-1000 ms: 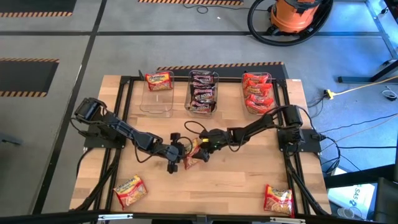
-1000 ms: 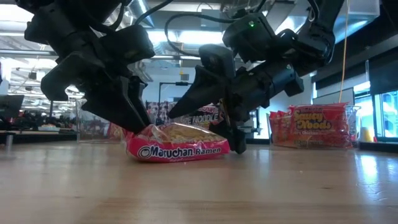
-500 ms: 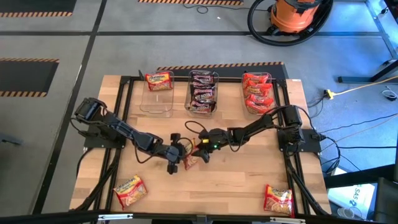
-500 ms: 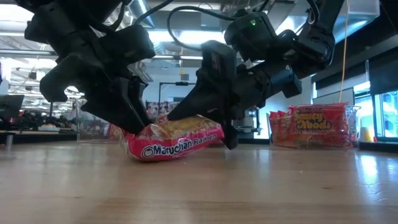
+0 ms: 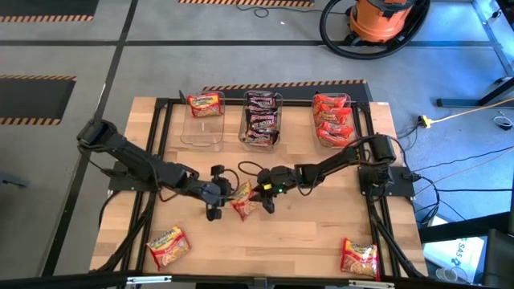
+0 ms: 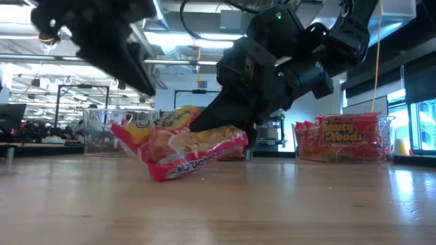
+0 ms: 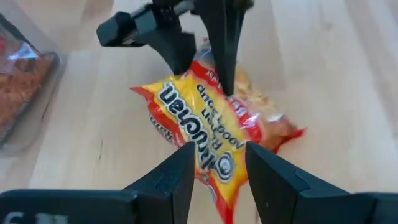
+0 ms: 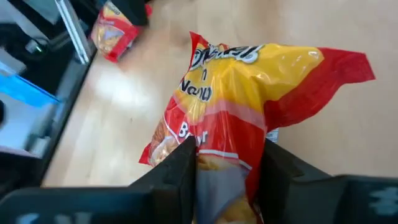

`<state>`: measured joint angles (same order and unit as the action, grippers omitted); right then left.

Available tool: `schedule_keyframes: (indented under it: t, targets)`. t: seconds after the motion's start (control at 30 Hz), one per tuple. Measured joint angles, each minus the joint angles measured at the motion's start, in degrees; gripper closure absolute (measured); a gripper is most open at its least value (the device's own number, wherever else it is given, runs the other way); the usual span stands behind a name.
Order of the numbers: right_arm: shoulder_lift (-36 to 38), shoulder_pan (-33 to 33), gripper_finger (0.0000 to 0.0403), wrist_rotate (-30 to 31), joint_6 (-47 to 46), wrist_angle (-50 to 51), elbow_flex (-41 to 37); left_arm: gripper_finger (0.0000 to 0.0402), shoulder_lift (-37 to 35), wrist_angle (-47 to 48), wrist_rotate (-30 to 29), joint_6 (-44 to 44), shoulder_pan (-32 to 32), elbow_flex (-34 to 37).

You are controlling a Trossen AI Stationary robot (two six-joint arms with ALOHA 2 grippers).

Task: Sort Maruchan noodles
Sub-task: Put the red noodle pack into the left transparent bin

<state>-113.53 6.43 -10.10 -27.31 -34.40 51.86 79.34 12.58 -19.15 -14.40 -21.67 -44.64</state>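
Observation:
A red and yellow Maruchan noodle packet (image 5: 243, 201) lies tilted at mid-table. My right gripper (image 8: 227, 174) is shut on it, reaching in from the table's right. My left gripper (image 7: 217, 174) is open just left of the packet, raised above its left end and apart from it in the low view (image 6: 139, 78). Two more red-yellow packets lie flat near the front edge, one left (image 5: 167, 245) and one right (image 5: 359, 257). My right gripper pinches the packet's right end (image 8: 224, 140) between its two fingers. They slant down from the table's right. That end is raised in the low view (image 6: 228, 129). The packet tilts, and its lower edge (image 6: 170, 173) rests on the table.
Three clear tubs stand along the far edge. The left one (image 5: 202, 120) has one red-yellow packet, the middle one (image 5: 263, 119) dark packets, the right one (image 5: 332, 119) red packets. Bare wood lies between the tubs and the arms, and along the front middle.
My right gripper has shut on the packet's right end and raised it, so the packet has tipped from flat onto its lower edge. My left gripper has risen from the left end, still open.

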Motion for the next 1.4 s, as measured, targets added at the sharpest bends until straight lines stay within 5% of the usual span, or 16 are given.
schedule_keyframes:
  t: [0.33,0.6,1.13,1.4]
  targets:
    - [5.7,6.5,0.0292,17.2,19.2,5.4,0.0,0.0232,-1.6,-3.2,0.0,-2.0,2.1,-0.3]
    - [5.7,11.1,0.0292,29.7,24.7,4.2,0.0,0.0165,-0.3,-5.7,9.1,-4.8,5.9,-0.3]
    - [5.7,11.2,0.0292,28.2,26.3,0.5,-0.1,0.0145,4.4,-9.6,9.9,-4.6,7.4,-0.3]
    - [5.7,11.1,0.0292,25.7,26.1,0.0,0.0,0.0148,-0.9,-6.0,8.6,-4.6,7.5,-0.2]
